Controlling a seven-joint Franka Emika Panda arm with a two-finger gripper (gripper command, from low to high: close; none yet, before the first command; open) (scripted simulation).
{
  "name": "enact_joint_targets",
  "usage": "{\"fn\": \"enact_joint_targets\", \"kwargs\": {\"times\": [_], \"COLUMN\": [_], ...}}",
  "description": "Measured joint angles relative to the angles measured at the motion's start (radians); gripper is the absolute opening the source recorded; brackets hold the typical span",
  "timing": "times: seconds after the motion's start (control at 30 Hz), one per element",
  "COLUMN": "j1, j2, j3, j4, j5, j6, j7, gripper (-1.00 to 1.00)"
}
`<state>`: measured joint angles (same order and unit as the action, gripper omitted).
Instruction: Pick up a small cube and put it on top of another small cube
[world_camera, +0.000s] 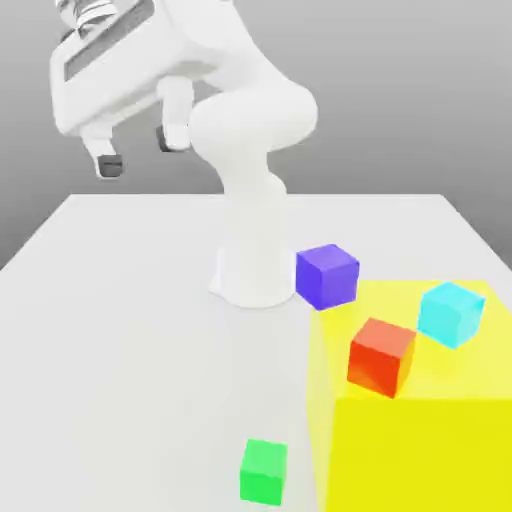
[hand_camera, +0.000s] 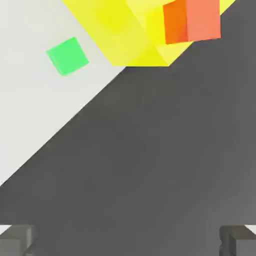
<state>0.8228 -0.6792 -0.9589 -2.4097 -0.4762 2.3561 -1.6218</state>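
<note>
You have a small plain bright-green cube (world_camera: 263, 472) on a pale, near-white table (world_camera: 120, 330). The small red-orange cube (world_camera: 381, 357) shows a lighter orange face and a deeper red one. Beneath it, the big block (world_camera: 420, 440) is vivid yellow. A cyan cube (world_camera: 451, 313) and a purple-blue cube (world_camera: 327, 276) complete the colours. Your arm (world_camera: 250, 130) is glossy white; its fingertips (world_camera: 109, 165) are dark grey. All surfaces are plain, without pattern.

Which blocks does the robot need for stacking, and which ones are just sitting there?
Needed for the job:
- green cube, on the table, to be picked up
- red cube, on the big yellow block, gets the green one on top
- gripper, open, up high, holding nothing

Just sitting there:
- purple cube
- cyan cube
- yellow block
</note>
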Motion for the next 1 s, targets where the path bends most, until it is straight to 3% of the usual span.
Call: {"fn": "enact_joint_targets", "kwargs": {"times": [0.57,1.0], "j1": [0.479,0.905], "j2": [0.088,0.004], "j3": [-0.472,-0.87], "j4": [-0.037,-0.041], "j5": [-0.217,-0.535], "j6": [0.072,0.045], "j7": [-0.749,-1.212], "gripper": [0.0,0.0]}}
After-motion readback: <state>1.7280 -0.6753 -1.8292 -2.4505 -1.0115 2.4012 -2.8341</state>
